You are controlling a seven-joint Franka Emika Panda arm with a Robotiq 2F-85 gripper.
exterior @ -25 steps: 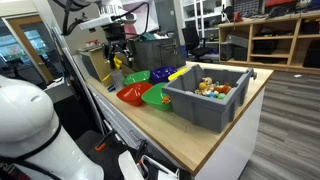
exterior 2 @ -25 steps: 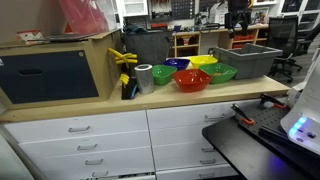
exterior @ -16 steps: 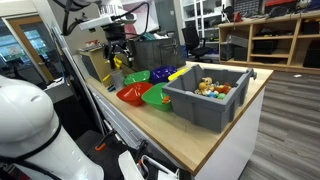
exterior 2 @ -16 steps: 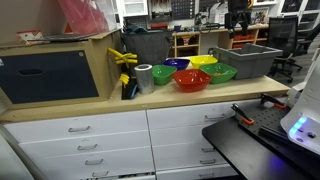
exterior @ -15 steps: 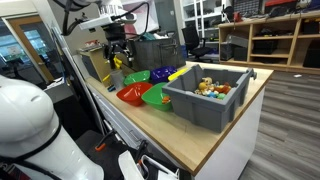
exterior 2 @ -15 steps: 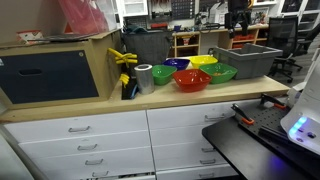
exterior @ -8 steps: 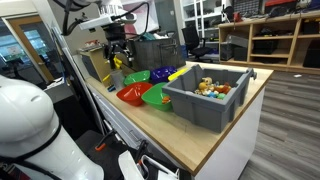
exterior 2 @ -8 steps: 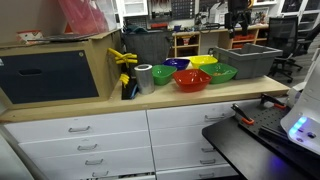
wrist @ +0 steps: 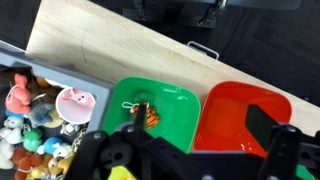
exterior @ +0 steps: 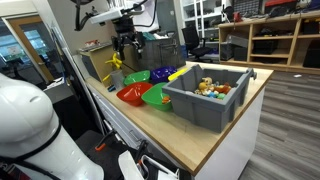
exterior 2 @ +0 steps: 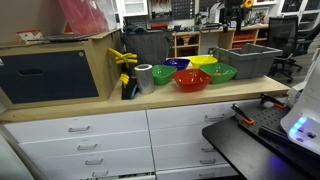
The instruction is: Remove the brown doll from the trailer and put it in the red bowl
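Observation:
The trailer, a grey bin (exterior: 208,104), stands on the wooden counter and holds several small toys (exterior: 211,88); it shows in both exterior views (exterior 2: 246,61). In the wrist view its corner (wrist: 52,71) shows a pink pig and a brownish doll (wrist: 42,99) among the toys. The red bowl (exterior: 131,95) (exterior 2: 192,81) (wrist: 243,118) is empty, next to a green bowl (wrist: 168,106) that holds a striped orange toy (wrist: 143,116). My gripper (exterior: 127,46) (wrist: 190,150) hangs open and empty high above the bowls.
More bowls, green (exterior: 137,76), yellow (exterior: 165,73) and blue (exterior 2: 180,64), stand behind. A silver roll (exterior 2: 144,77), a yellow object (exterior 2: 125,58) and a cardboard box (exterior 2: 55,62) are at the counter's end. The counter's edge (exterior: 200,150) drops to drawers.
My gripper has risen and shifted along the counter toward the bin. The bowls, the bin and the toys have not moved.

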